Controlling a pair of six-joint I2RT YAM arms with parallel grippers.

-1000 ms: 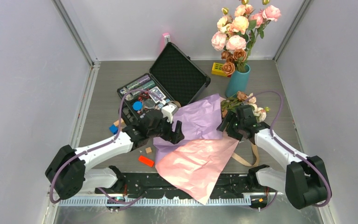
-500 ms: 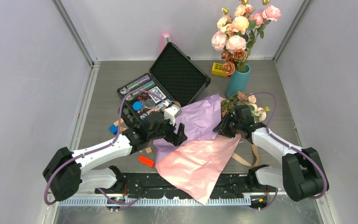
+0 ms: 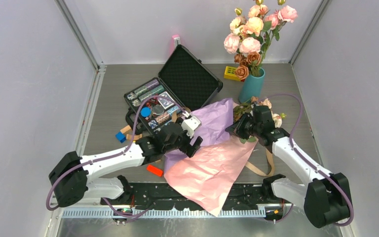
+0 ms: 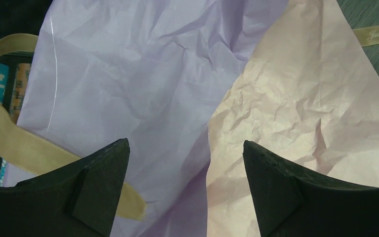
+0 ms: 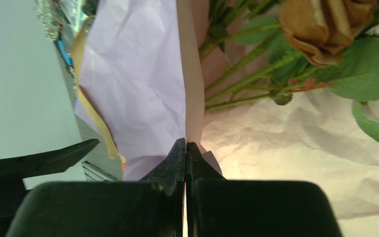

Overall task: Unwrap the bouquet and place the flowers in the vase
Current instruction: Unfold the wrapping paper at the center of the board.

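Observation:
The bouquet lies unrolled mid-table, its lilac paper spread over the pink lining. The flowers, small roses on thin green stems, rest on the paper's far right end, just in front of the teal vase. My right gripper is shut on the paper's raised edge, where lilac meets pink, close beside the stems. My left gripper hovers open over the lilac-pink seam, holding nothing. Tan ribbon trails under its left finger.
Large pink-cream and rust roses fill the vase. An open black case of small parts sits at the back left of the paper. A yellow block, a blue block and an orange piece lie around. More ribbon loops at the right.
My right gripper has closed on the paper's edge and lifted slightly toward the back. The left gripper has turned and risen slightly over the paper.

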